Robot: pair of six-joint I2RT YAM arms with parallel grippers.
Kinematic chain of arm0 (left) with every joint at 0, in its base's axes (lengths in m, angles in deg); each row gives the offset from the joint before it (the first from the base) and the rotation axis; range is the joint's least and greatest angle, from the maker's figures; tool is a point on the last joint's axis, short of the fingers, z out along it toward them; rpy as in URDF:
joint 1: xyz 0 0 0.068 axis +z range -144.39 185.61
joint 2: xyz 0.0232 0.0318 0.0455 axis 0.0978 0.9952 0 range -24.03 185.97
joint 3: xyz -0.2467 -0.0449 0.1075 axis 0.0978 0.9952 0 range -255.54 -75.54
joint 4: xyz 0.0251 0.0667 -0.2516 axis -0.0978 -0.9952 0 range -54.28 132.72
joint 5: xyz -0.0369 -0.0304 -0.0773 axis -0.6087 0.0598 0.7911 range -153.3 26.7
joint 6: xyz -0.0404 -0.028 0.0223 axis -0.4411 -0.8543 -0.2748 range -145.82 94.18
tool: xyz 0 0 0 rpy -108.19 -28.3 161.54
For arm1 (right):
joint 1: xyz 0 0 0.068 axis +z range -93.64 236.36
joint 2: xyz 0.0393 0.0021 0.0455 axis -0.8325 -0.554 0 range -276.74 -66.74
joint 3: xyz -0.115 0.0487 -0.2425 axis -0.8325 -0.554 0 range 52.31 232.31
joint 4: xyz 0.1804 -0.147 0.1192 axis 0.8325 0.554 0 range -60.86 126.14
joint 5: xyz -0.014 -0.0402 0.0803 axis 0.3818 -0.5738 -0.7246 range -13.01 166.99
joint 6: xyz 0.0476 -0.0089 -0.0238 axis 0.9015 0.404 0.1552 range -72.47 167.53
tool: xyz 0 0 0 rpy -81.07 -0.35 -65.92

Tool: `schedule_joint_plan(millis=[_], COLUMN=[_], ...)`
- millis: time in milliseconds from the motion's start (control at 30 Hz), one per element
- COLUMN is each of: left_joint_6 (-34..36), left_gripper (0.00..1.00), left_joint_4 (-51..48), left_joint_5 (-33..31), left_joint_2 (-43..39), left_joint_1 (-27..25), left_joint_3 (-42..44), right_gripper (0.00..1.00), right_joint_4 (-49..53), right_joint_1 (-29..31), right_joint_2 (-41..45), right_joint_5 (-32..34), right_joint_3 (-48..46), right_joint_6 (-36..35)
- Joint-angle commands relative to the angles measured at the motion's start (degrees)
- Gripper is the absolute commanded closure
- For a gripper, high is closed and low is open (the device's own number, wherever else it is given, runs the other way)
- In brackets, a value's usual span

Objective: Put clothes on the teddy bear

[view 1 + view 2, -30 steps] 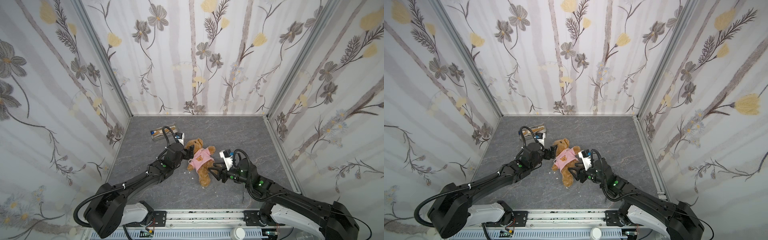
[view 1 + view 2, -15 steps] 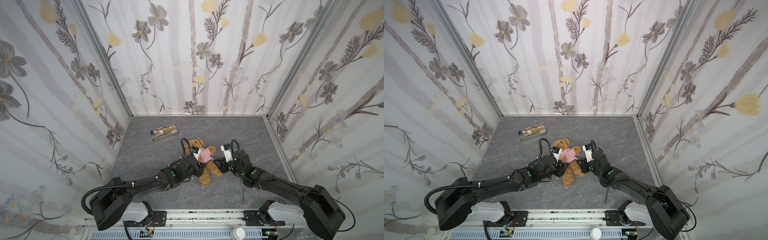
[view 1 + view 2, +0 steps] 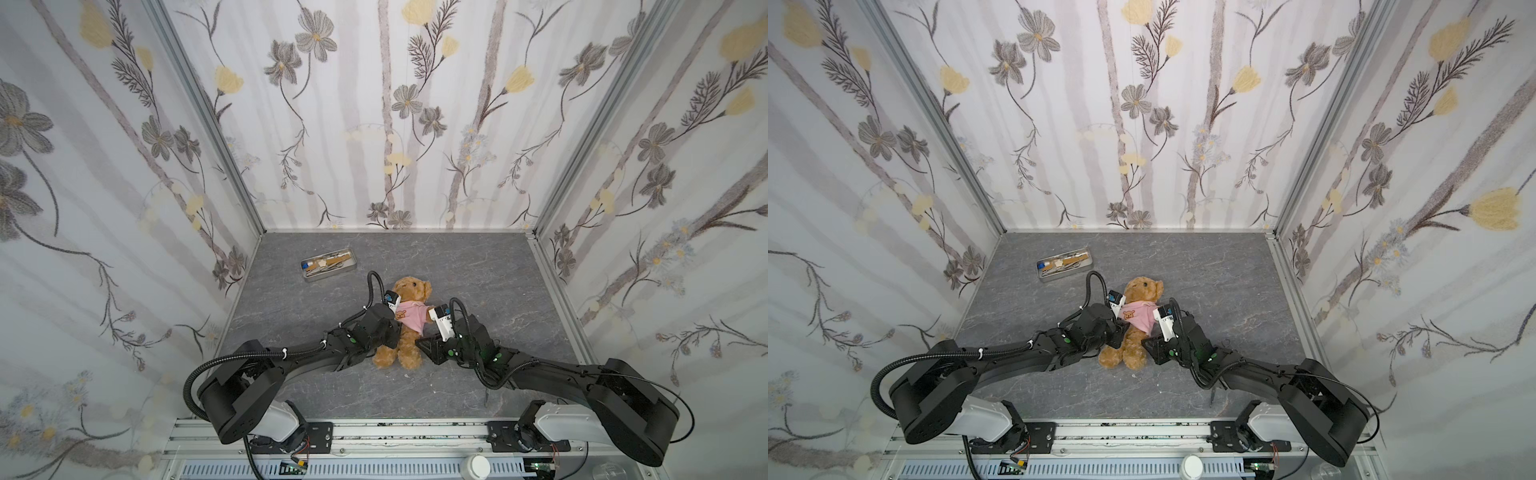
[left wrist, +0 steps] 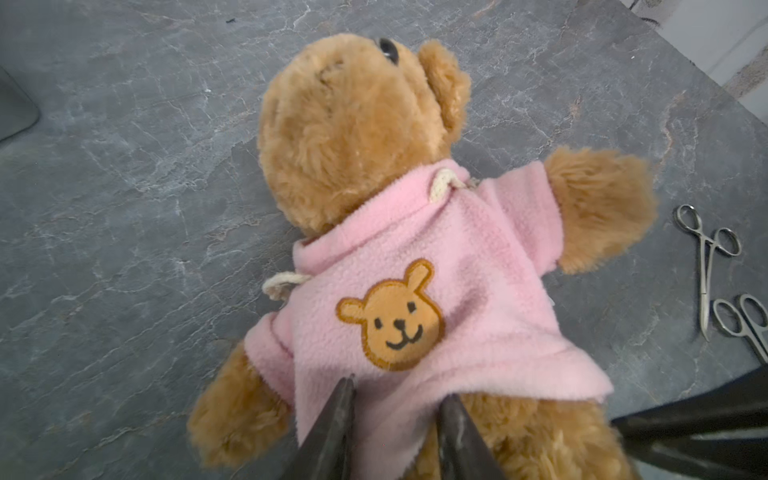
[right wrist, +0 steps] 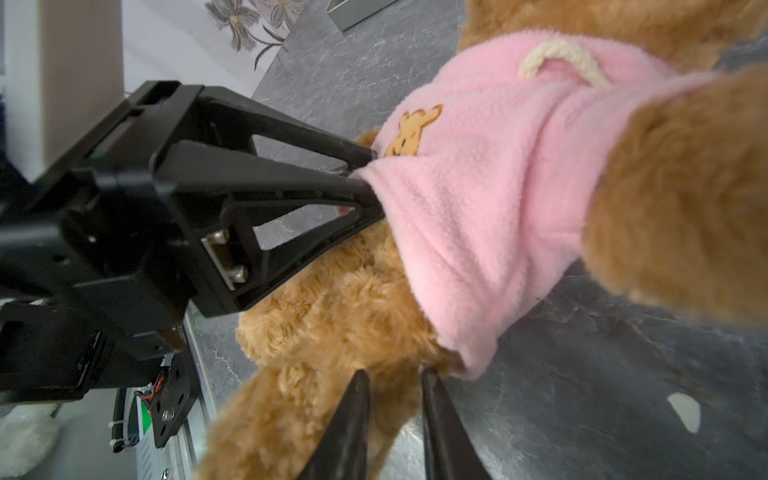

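Item: bear (image 3: 411,291), plush, golden-brown, lying face up on the desk (image 3: 498,282) between the two pincers, head beyond their tips and legs back toward the arm bases. Clothing: pink fleece shirt (image 4: 478,270) with an orange bear-face emblem (image 4: 392,316) and cream cords (image 4: 444,185) at the neck. The neck opening is past the head and both arms are out through the sleeves. The hem sits high and rumpled across the belly, with the lower body and legs bare. Left pincer (image 4: 397,395): at the front hem just below the emblem, pinching a fold of shirt that draws to a point at its tips in the right wrist view. Right pincer (image 5: 395,374): low at the bear's flank, jaws nearly together, tips in the fur just beside the hem's side corner. Whether it holds cloth, fur or nothing cannot be told. Other stock: a steel tray (image 3: 331,275) of small tools well beyond the left pincer, and two scissor-handled tools (image 4: 703,286) on the desk past the bear's far arm from that pincer. Progress, by judgement: dressing is nearly done. What appears left is drawing the hem down evenly on both sides, smoothing it, and letting go.
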Motion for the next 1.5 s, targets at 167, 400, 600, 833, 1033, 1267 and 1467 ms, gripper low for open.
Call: schedule_joint_plan(millis=[167,400,600,833,1033,1267,1467], left_joint_6=[-1.15,-3.76,-4.82,-4.95,-7.73,-2.15,5.00], left_gripper=[0.60,0.46,0.49,0.49,0.44,0.26,0.15], left_joint_4=[-1.10,-0.84,-0.77,3.36,5.49,6.00,10.67], left_joint_5=[5.12,5.51,2.14,2.05,-1.91,-11.72,-25.71], left_joint_2=[-8.47,-13.92,-6.20,0.63,-1.99,-15.04,-28.74], left_joint_1=[0.17,3.17,5.59,2.36,0.25,0.32,2.91], left_joint_3=[1.63,0.95,-2.36,2.25,7.40,8.09,14.13], right_gripper=[0.64,0.60,0.64,0.66,0.63,0.52,0.31], right_joint_4=[4.93,4.87,1.42,-1.43,-0.64,10.53,14.22], right_joint_1=[-1.92,-0.66,-0.06,-0.04,-0.21,-0.23,-2.86], right_joint_2=[7.61,3.78,-5.06,-11.00,-7.28,5.21,17.70], right_joint_5=[5.93,8.28,6.56,4.45,3.95,13.37,38.06], right_joint_3=[2.61,7.97,12.12,7.62,3.94,7.80,5.98], right_joint_6=[-5.39,-9.16,-8.90,-7.96,-8.89,-15.62,-19.62])
